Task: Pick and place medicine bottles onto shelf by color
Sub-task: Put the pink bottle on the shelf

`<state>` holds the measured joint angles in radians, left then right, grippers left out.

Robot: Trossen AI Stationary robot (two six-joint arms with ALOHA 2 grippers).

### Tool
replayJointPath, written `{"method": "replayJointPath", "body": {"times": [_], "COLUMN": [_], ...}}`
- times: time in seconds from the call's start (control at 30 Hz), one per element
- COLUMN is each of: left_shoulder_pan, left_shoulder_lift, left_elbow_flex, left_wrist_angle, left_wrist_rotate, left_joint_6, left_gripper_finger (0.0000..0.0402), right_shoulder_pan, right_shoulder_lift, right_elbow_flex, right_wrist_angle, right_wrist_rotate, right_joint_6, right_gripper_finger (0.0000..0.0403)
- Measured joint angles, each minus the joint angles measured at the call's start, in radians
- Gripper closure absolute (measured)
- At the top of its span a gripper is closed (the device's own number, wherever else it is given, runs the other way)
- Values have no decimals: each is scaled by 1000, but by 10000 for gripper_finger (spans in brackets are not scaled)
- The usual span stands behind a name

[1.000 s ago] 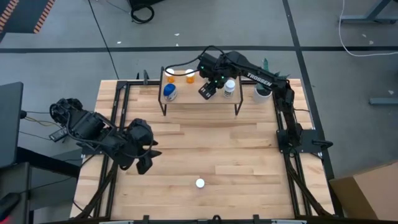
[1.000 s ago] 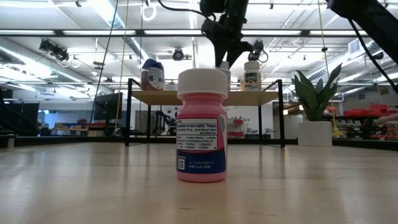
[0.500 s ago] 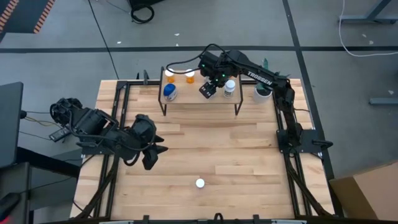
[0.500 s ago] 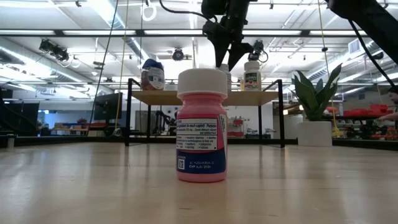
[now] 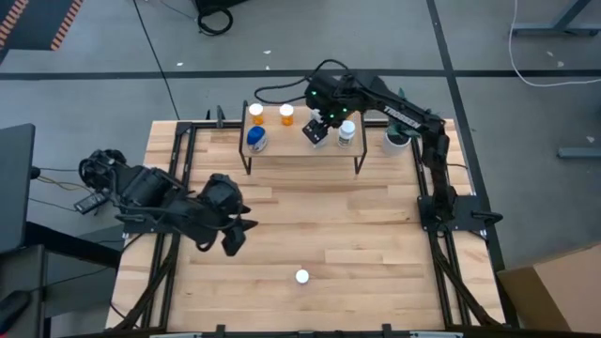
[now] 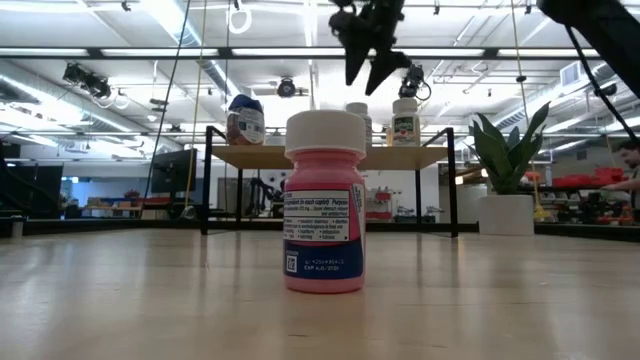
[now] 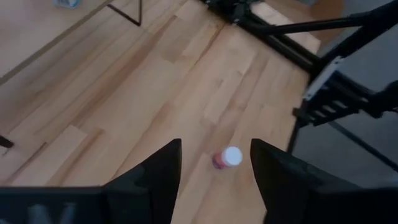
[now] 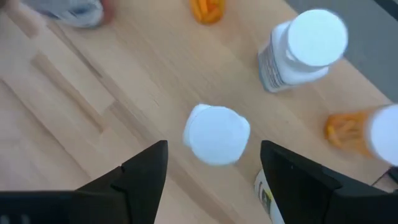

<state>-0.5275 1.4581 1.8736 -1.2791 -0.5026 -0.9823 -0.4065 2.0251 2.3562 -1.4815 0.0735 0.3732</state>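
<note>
seven bottles stand on the shelf (image 5: 302, 150) at the far side: two orange (image 5: 285, 115) far left, a blue one (image 5: 255, 138) on the near-left edge, three white ones and an orange one right of centre. the right tool (image 5: 320, 125) hangs over the white-capped bottle (image 8: 216, 134), fingers spread, holding nothing. one pink bottle (image 5: 301, 276) waits alone on the near table (image 5: 376, 244). the left tool (image 5: 234, 238), open and empty, points toward it across bare boards. the shelf's right end looks taken, perhaps.

a pink bottle (image 6: 323, 203) with a white cap and a white-and-blue label stands on the pale wood table (image 5: 376, 244), while the light-wood shelf (image 5: 291, 150) on black legs bears orange bottles (image 5: 286, 115) and a blue-capped bottle (image 5: 255, 139).
</note>
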Motion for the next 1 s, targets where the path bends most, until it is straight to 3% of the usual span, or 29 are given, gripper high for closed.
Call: {"method": "replayJointPath", "body": {"times": [0.27,0.47,0.63,0.77,1.0], "left_shoulder_pan": [73,128,107,88,35], "left_shoulder_lift": [74,161,165,138,98], "left_elbow_flex": [0,0,0,0,0], "left_wrist_angle": [2,-1,-16,-48,-124], "left_wrist_rotate": [59,199,212,211,193], "left_joint_6": [116,235,267,257,182], "left_gripper_finger": [165,148,151,156,155], "right_shoulder_pan": [94,249,396,503,631], "right_shoulder_lift": [-53,-58,-59,-61,-66], "right_elbow_flex": [-1,-6,-45,-164,-439], "right_wrist_angle": [-49,-90,-88,-89,-83], "right_wrist_rotate": [10,71,130,253,265], "right_joint_6": [75,136,216,366,505], "right_gripper_finger": [138,138,138,138,138]}}
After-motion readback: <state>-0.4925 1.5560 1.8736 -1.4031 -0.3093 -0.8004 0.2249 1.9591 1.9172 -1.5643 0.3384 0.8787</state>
